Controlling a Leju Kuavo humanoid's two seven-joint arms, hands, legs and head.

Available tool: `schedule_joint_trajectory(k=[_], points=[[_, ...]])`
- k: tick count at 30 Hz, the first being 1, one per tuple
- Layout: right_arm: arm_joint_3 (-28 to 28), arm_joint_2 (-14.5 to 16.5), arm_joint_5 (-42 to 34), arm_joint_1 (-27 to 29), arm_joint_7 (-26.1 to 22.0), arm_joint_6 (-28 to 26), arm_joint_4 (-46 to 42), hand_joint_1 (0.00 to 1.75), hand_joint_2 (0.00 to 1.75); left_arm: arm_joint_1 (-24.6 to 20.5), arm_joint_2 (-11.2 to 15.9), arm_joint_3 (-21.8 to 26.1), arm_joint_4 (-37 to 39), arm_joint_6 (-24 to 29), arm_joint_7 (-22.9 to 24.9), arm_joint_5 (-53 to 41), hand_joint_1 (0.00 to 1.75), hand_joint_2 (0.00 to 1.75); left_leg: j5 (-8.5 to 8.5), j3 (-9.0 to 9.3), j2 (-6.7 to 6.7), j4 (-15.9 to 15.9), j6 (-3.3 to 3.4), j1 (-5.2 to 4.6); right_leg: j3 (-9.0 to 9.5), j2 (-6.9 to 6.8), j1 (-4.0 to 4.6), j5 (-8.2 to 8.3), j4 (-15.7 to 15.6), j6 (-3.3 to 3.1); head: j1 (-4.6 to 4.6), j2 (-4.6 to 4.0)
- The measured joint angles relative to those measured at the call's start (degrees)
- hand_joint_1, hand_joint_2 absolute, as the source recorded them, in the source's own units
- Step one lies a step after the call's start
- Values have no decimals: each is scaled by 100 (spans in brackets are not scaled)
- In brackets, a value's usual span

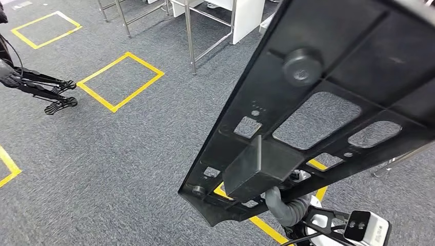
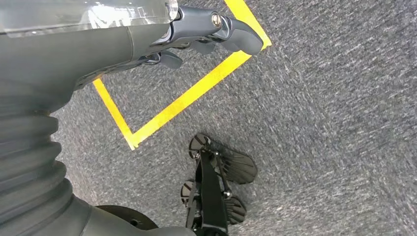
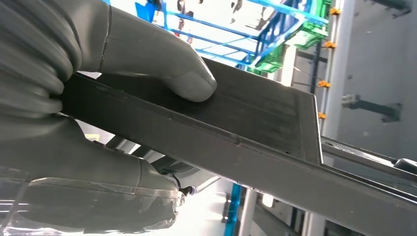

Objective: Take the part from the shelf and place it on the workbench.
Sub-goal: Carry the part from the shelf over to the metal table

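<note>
The part (image 1: 328, 97) is a long black plastic panel with cut-outs and a box-shaped block on it. It is held up close in the head view, slanting from the lower middle to the upper right. My right hand (image 1: 288, 206) grips its lower end from beneath. In the right wrist view the grey thumb (image 3: 162, 66) presses on the part's flat face (image 3: 255, 123) and the fingers (image 3: 98, 177) clamp it from the other side. My left hand (image 2: 206, 29) hangs over the carpet with loosely spread fingers and holds nothing.
Grey carpet carries yellow taped squares (image 1: 120, 82). Metal table legs (image 1: 191, 36) and a white cabinet (image 1: 249, 20) stand at the back. A blue shelf frame (image 3: 275, 29) rises behind the part in the right wrist view. More yellow tape (image 2: 196, 88) lies under my left hand.
</note>
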Motion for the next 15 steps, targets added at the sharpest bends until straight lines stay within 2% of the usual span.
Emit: schedule_joint_trajectory(k=[2,4,5,6,7,8,10,11,12,13,15], points=[[27,11,-19,-109,60,17,79,175,175,-5,-6,-11,0,-24,-11,-7,0,175,42,13,141,-53,79,21,-159,-244,12,-194,304,47,43,0],[50,26,-56,-241,119,50,186,175,175,6,-4,-20,0,-42,-25,-11,0,175,49,5,280,-66,119,5,-517,-550,-2,-573,1044,84,92,0],[60,32,-80,-292,148,63,241,175,175,11,-2,-22,0,-47,-28,-12,0,175,44,1,350,-64,121,-4,-698,-611,-17,-712,1413,103,95,0],[69,36,-108,-336,179,72,292,175,175,12,-1,-24,0,-52,-29,-13,0,175,36,1,420,-60,120,-11,-804,-643,-30,-753,1628,116,96,0],[77,39,-142,-379,212,75,333,175,175,9,1,-27,0,-56,-27,-13,0,175,26,4,487,-56,115,-15,-801,-665,-38,-688,1625,123,97,0],[86,40,-184,-433,249,78,367,175,175,4,1,-31,0,-59,-20,-14,0,175,13,12,550,-50,105,-17,-672,-702,-41,-523,1372,119,97,0],[103,42,-275,-552,305,88,409,175,175,-5,-3,-39,0,-61,3,-12,0,175,-22,41,660,-35,68,-34,-241,-932,-7,-169,547,66,96,0],[112,42,-319,-608,322,92,424,175,175,-6,-6,-42,0,-59,20,-10,0,175,-38,55,706,-28,40,-48,-79,-1041,18,-64,221,26,90,0],[119,41,-356,-650,329,96,436,175,175,-9,-8,-43,0,-55,42,-5,0,175,-53,66,753,-24,11,-60,0,-1113,44,-29,49,-10,85,-1],[126,40,-390,-678,333,97,450,175,175,-12,-9,-43,0,-51,74,1,0,175,-63,77,803,-25,-22,-71,9,-1116,66,-38,-3,-42,78,-1],[144,38,-435,-698,335,93,480,175,175,-26,-10,-42,-1,-47,146,18,0,175,-94,106,864,-27,-88,-63,5,-975,54,-13,-36,-93,73,-1]])
